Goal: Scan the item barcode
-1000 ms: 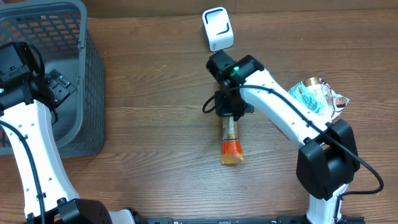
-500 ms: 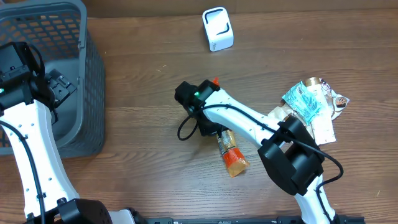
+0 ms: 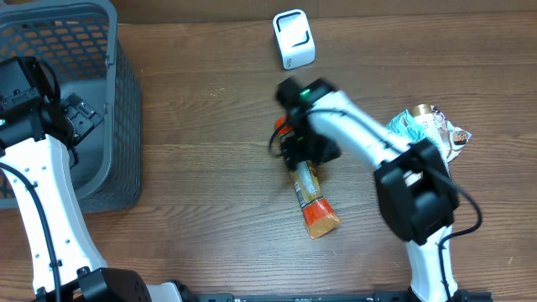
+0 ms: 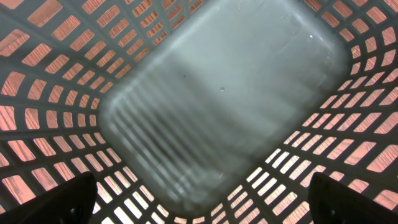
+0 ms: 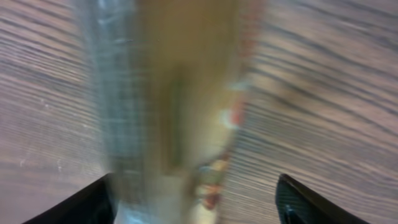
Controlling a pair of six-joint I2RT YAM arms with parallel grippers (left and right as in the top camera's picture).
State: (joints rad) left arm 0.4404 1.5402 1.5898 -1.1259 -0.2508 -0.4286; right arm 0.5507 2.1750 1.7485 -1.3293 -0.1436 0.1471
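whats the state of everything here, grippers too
left gripper, open, over the basket
right gripper, open, over the packet
packet, lying flat on the table, not held
basket, upright, nothing seen inside
scanner, standing, untouched
heap of wrappers, lying at the right, untouched

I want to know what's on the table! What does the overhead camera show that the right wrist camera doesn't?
Only overhead: the gray basket, the white scanner, a heap of snack packets and the left arm. Only right wrist: a blurry close-up with its own fingertips spread wide at the bottom corners. Both: the long pouch lying on the wooden table.
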